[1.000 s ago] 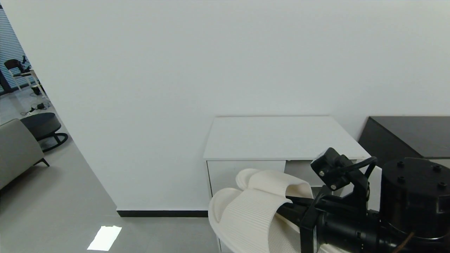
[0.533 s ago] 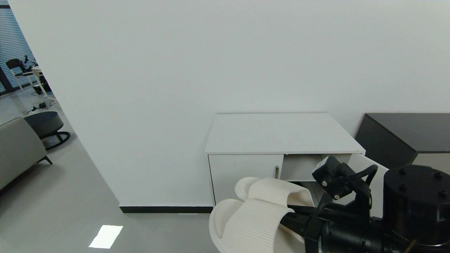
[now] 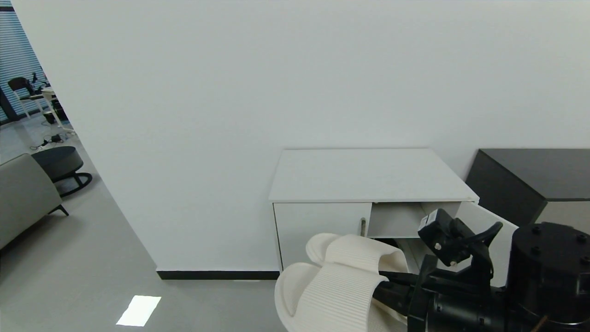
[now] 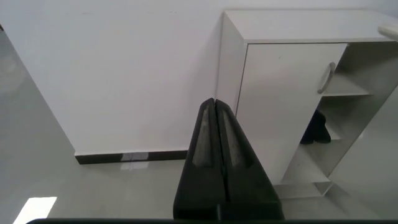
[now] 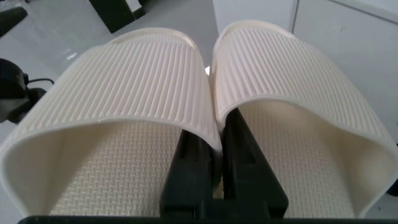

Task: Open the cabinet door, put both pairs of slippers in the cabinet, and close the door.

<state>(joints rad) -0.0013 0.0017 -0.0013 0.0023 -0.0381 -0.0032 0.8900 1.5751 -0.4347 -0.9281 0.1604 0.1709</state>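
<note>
A pair of cream ribbed slippers (image 3: pixel 339 283) hangs in front of the white cabinet (image 3: pixel 368 177), low and near its closed left door (image 3: pixel 322 230). My right gripper (image 3: pixel 392 288) is shut on the slippers, its fingers pinching their two inner sides together (image 5: pixel 214 143). The cabinet's right door (image 3: pixel 488 226) stands swung open, showing shelves (image 4: pixel 348 93). A dark item (image 4: pixel 317 127) rests on a lower shelf. My left gripper (image 4: pixel 215 106) is shut on nothing, off to the cabinet's left and pointing at the wall beside it.
A black cabinet (image 3: pixel 530 177) stands right of the white one. The white wall runs behind both. Grey floor (image 3: pixel 92 276) is open to the left; a sofa (image 3: pixel 20 198) and a round dark table (image 3: pixel 57 161) sit far left.
The head camera shifted, so more of the cabinet's front and open door shows. My right arm has edged slightly right and down; the slippers stay held.
</note>
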